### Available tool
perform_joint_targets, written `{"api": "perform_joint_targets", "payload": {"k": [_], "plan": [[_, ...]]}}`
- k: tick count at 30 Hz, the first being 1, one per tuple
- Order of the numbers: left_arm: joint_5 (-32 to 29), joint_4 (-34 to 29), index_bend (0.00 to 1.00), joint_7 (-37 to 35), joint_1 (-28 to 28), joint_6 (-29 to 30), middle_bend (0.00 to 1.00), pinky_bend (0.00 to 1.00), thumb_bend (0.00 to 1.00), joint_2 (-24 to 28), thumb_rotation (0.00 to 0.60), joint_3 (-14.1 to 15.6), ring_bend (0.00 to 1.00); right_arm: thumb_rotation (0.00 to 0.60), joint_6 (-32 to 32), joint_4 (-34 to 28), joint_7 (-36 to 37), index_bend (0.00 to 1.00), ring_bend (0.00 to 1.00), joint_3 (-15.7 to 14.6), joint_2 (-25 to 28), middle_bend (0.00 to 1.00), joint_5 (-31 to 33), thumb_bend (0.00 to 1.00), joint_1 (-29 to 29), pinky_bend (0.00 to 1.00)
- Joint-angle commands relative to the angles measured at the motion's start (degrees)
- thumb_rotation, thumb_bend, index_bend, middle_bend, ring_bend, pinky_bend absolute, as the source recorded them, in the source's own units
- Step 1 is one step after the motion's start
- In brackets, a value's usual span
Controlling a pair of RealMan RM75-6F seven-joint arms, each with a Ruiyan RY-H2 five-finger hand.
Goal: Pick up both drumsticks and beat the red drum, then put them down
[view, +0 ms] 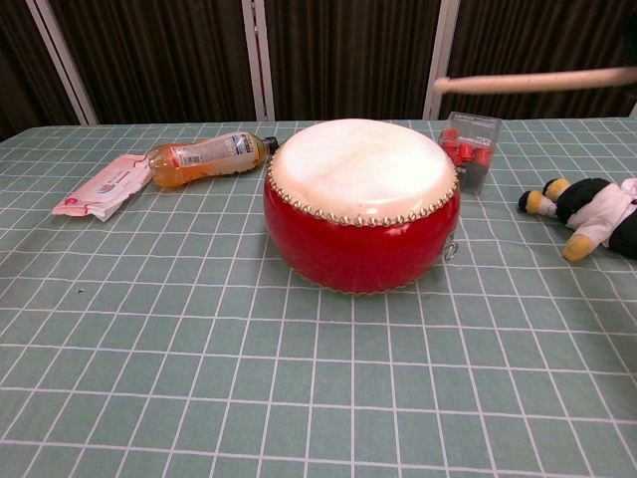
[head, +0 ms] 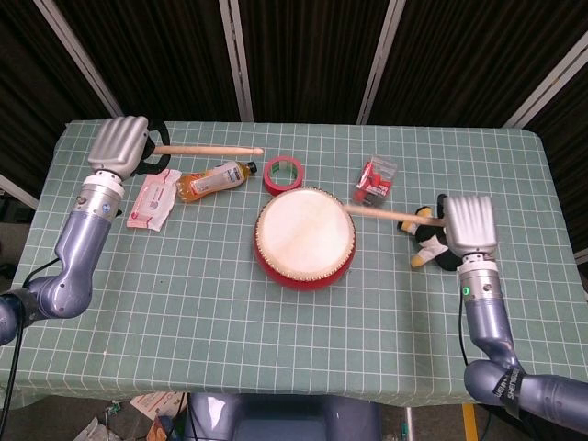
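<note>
Beside the red drum, each hand, left hand and right hand, grips a drumstick; bottle label unreadable

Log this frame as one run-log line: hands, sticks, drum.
left hand: holds left drumstick, raised | right hand: holds right drumstick, tip near drum rim | red drum: on table, centre | phase: beating

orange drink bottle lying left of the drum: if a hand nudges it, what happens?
The bottle lies on its side on the table, so it would probably roll rather than slide. It looks mostly full, so likely fairly heavy for its size. The smooth plastic may slip in the fingers.
</note>
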Motion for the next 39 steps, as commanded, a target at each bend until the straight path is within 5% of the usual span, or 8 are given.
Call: {"api": "perform_joint_targets", "payload": {"k": [1,11,22,28,30,36,39], "plan": [[-1.2,-1.6,0.76,1.9,-1.3,1.9,1.0,1.0,0.56,-0.6,0.6,-0.3,1.0,0.6,2.0,-4.0,5.8,0.97,1.0,1.7,4.2,1.0,-0.8,0.54,-3.8,1.0],[-7.0,-3.5,0.76,10.2,-7.2,5.5,1.0,1.0,0.56,-5.6,0.6,-0.1,1.0,0.6,-0.3,-3.9,15.5,0.97,1.0,0.4,7.5,1.0,-5.1,0.54,-8.8,1.0],[-8.7,3.2,0.76,12.0,-13.5,6.2,1.0,1.0,0.56,-16.7,0.6,-1.8,1.0,0.6,-4.6,0.0,24.1,0.97,1.0,1.9,8.9,1.0,-4.9,0.54,-10.7,1.0],[-12.4,8.3,0.77,18.8,-17.2,2.5,1.0,1.0,0.56,-21.4,0.6,2.1,1.0,0.6,-6.5,0.9,25.4,0.97,1.0,2.2,9.0,1.0,-4.7,0.54,-10.7,1.0],[-16.7,10.0,0.77,23.7,-18.6,0.6,1.0,1.0,0.56,-22.7,0.6,4.8,1.0,0.6,-7.0,1.3,25.5,0.97,1.0,2.2,8.9,1.0,-4.4,0.54,-10.6,1.0],[-47.9,9.9,0.77,49.9,-28.2,-4.4,1.0,1.0,0.56,-21.7,0.6,16.3,1.0,0.6,-8.0,1.9,25.3,0.97,1.0,2.1,8.8,1.0,-3.9,0.54,-10.7,1.0],[-55.8,10.6,0.77,53.5,-30.6,-5.5,1.0,1.0,0.56,-20.3,0.6,15.6,1.0,0.6,-8.0,1.9,25.0,0.97,1.0,2.2,8.7,1.0,-3.8,0.54,-10.8,1.0]]}}
